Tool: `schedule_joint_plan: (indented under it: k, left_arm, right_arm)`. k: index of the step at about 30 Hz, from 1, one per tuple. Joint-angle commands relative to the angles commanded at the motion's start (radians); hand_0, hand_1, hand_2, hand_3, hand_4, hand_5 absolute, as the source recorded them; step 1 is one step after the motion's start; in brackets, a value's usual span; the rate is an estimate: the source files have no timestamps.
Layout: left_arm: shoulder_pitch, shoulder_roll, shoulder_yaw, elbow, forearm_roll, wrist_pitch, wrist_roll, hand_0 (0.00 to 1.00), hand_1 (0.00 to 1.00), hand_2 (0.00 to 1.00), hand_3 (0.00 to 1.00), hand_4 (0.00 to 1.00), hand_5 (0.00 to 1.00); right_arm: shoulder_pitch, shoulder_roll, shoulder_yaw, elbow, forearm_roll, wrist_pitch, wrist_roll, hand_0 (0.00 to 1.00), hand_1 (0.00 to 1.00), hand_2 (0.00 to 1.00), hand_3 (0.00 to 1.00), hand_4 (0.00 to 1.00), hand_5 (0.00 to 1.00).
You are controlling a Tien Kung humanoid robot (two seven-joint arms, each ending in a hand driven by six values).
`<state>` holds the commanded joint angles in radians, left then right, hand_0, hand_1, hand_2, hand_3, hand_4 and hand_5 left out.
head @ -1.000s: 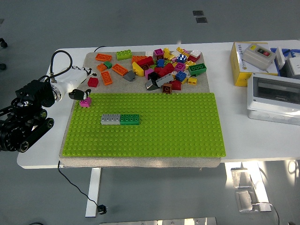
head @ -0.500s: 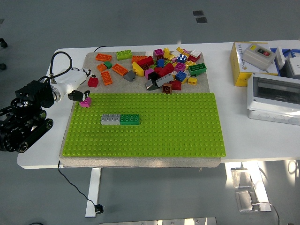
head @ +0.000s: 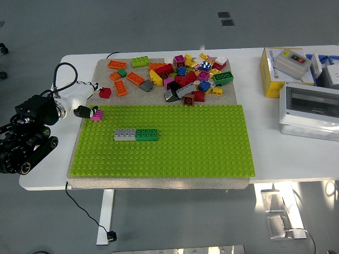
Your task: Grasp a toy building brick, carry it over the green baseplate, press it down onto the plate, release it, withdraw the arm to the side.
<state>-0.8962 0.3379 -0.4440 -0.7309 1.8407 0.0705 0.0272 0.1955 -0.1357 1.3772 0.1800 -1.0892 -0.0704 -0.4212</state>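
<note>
A small pink brick (head: pixel 97 115) sits on the far left corner of the green baseplate (head: pixel 180 153). My left hand (head: pixel 86 107), white with black fingertips, hovers just left of that brick at the plate's edge. Its fingers are loose, and one black fingertip (head: pixel 83 111) lies close beside the brick without closing around it. A grey brick and a green brick (head: pixel 136 134) are joined in a row on the plate's left half. A pile of loose coloured bricks (head: pixel 185 76) lies on the mat behind the plate. My right arm does not show.
A red brick (head: pixel 105 93) and orange bricks (head: pixel 121 87) lie near my left hand. A yellow box (head: pixel 283 71) and a white electrical enclosure (head: pixel 310 108) stand at the right. A black cable (head: pixel 66 71) loops behind my left wrist.
My left hand has drawn back to the left, off the pink brick. The brick has stayed on the plate's corner.
</note>
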Motion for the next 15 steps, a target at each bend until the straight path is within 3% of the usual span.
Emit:
schedule_joint_plan:
  k: [5, 15]
  left_arm:
    - [0.003, 0.003, 0.004, -0.004, -0.006, -0.015, 0.007, 0.998, 0.974, 0.998, 0.884, 0.541, 0.165]
    - [0.01, 0.018, 0.004, -0.022, -0.08, -0.1, 0.062, 0.998, 0.979, 0.998, 0.883, 0.541, 0.165]
  right_arm:
    - [0.003, -0.002, -0.002, 0.0, -0.004, 0.001, -0.001, 0.646, 0.572, 0.64, 0.772, 0.409, 0.998]
    - [0.004, -0.003, 0.002, 0.0, -0.014, 0.002, -0.004, 0.646, 0.572, 0.64, 0.771, 0.409, 0.998]
